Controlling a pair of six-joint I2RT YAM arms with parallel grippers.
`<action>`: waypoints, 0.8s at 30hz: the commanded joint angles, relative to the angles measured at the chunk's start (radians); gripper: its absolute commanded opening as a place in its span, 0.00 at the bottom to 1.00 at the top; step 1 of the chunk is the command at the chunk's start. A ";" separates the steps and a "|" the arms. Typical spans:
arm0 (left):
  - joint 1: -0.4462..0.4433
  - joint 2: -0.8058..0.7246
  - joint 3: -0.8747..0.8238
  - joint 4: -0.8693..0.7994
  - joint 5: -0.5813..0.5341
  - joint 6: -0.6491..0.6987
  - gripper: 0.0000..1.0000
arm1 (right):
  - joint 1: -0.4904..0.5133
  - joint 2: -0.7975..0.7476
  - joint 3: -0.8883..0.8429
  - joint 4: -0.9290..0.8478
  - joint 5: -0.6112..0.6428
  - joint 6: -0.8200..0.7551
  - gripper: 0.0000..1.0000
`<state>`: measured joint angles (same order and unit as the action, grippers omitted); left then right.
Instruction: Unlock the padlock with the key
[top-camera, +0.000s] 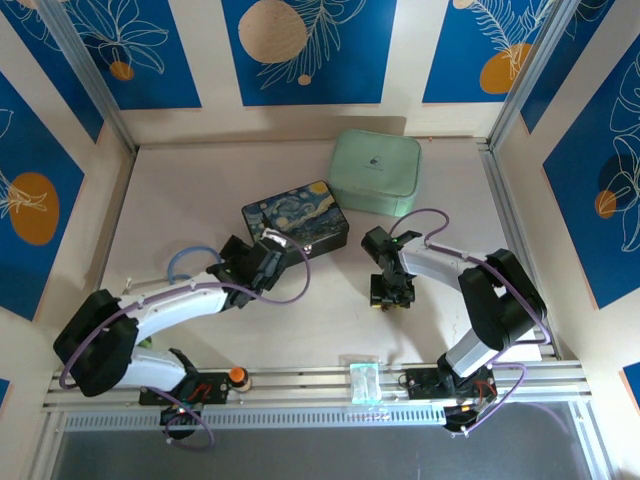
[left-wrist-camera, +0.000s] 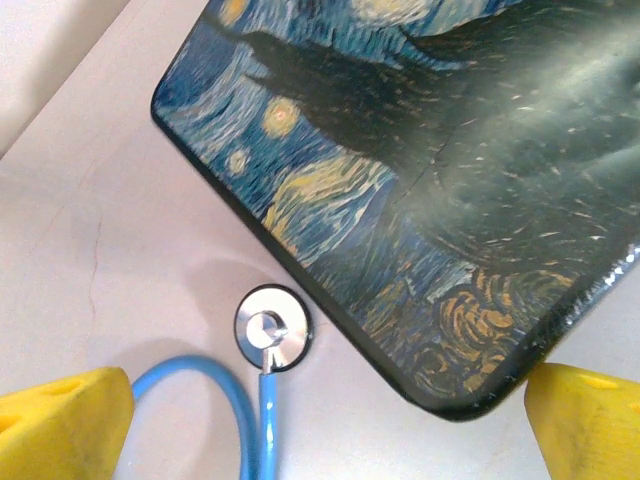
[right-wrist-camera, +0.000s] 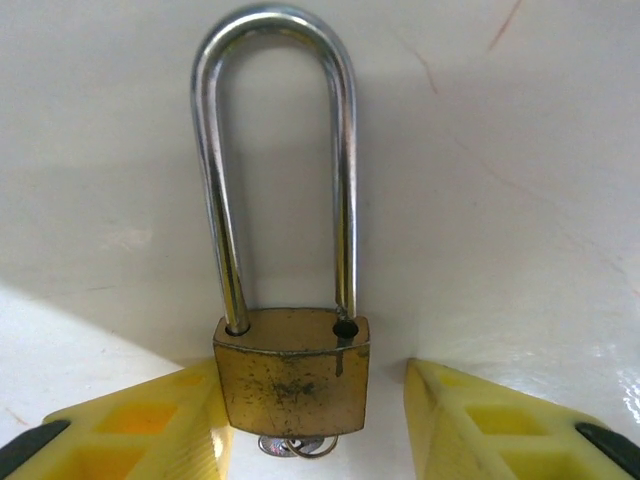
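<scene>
Right gripper (right-wrist-camera: 312, 385) parted around padlock (right-wrist-camera: 290, 365), body touching one finger, clear of the other, shackle pointing away, key (right-wrist-camera: 295, 447) at the body's near end, left gripper (left-wrist-camera: 330, 400) wide above tin (left-wrist-camera: 450, 180) corner.

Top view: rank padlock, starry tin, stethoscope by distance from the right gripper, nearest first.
1. Padlock: between the fingers of the right gripper, right of centre.
2. Starry tin: up and to the left, mid-table.
3. Stethoscope: far left, beyond the tin's near-left corner.
</scene>
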<state>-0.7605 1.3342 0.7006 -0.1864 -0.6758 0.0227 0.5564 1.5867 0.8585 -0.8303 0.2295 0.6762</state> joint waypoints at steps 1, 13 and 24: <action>0.043 -0.058 -0.018 -0.028 0.047 -0.043 0.99 | 0.008 -0.025 0.002 -0.103 0.016 -0.012 0.50; 0.119 -0.342 -0.104 0.015 0.231 -0.167 1.00 | 0.040 -0.272 0.010 0.003 0.101 -0.065 0.75; 0.261 -0.427 -0.314 0.481 0.059 -0.002 0.99 | -0.145 -0.450 -0.189 0.529 0.297 -0.371 0.95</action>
<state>-0.5350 0.8963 0.4324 0.0944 -0.5369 -0.0429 0.4526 1.1484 0.7387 -0.5026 0.4496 0.4366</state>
